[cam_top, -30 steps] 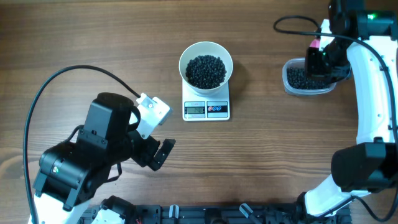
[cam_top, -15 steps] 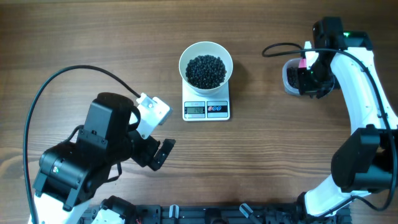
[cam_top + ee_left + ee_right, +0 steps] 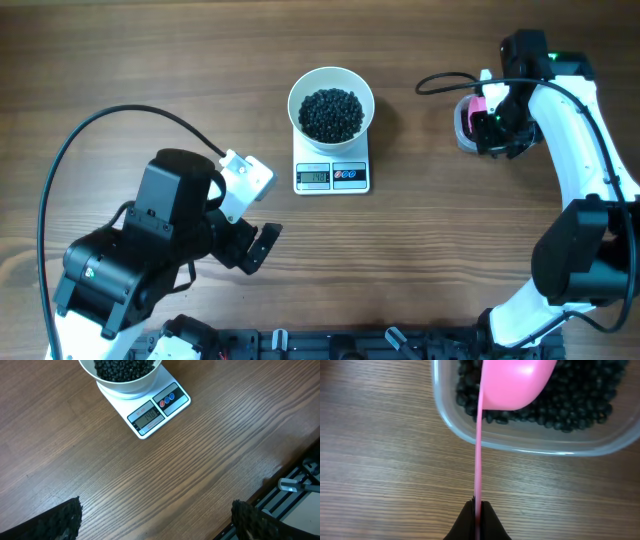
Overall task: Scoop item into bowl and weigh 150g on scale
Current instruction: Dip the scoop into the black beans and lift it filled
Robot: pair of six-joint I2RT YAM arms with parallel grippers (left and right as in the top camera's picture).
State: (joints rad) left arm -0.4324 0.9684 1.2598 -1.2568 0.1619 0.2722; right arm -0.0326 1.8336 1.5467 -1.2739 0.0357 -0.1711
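No brand or label is legible; the scale (image 3: 350, 183), top centre of the overhead view, shows digits on its grey display (image 3: 147, 419) that are too blurred to read surely, beside a red and a blue button, and the white bowl (image 3: 297, 104) stands on it, filled with black beans (image 3: 331, 113). At upper right, the right end effector (image 3: 477, 509) is clamped on the thin handle of a pink scoop (image 3: 517, 382), whose cup is over the same beans in a clear tub (image 3: 530, 449). The left end effector (image 3: 260, 245), lower left, gapes wide and empty over the worktop (image 3: 150, 60), with bare wood between scale and tub and a black rail (image 3: 330, 345) along the bottom edge.
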